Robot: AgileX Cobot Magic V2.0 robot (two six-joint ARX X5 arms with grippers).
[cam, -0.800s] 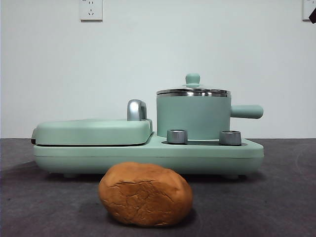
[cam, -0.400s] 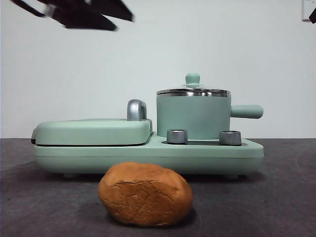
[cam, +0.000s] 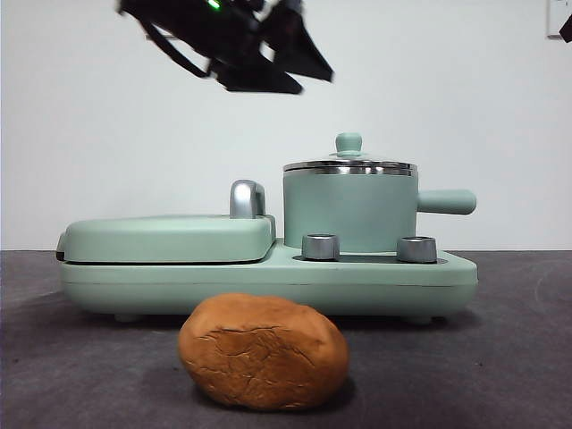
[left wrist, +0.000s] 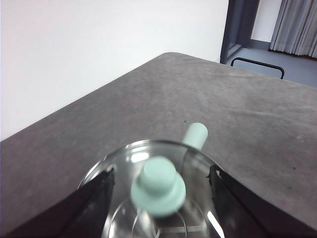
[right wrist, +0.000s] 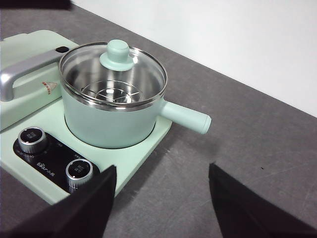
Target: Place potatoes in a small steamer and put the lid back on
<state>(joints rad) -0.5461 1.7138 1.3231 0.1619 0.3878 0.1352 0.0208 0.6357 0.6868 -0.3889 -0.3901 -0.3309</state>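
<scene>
Left gripper (left wrist: 161,198): we see its jaws spread wide, one on each side of the lid's knob, not touching it; in the front view it hangs dark at upper centre-left (cam: 268,67).
Right gripper (right wrist: 161,198): jaws wide, holding nothing.
Lid (cam: 349,164): sits on the steamer.
Steamer (cam: 350,210): centre right, on the green cooker (cam: 268,273).
Potato (cam: 263,351): lower centre, on the table (cam: 500,357).
</scene>
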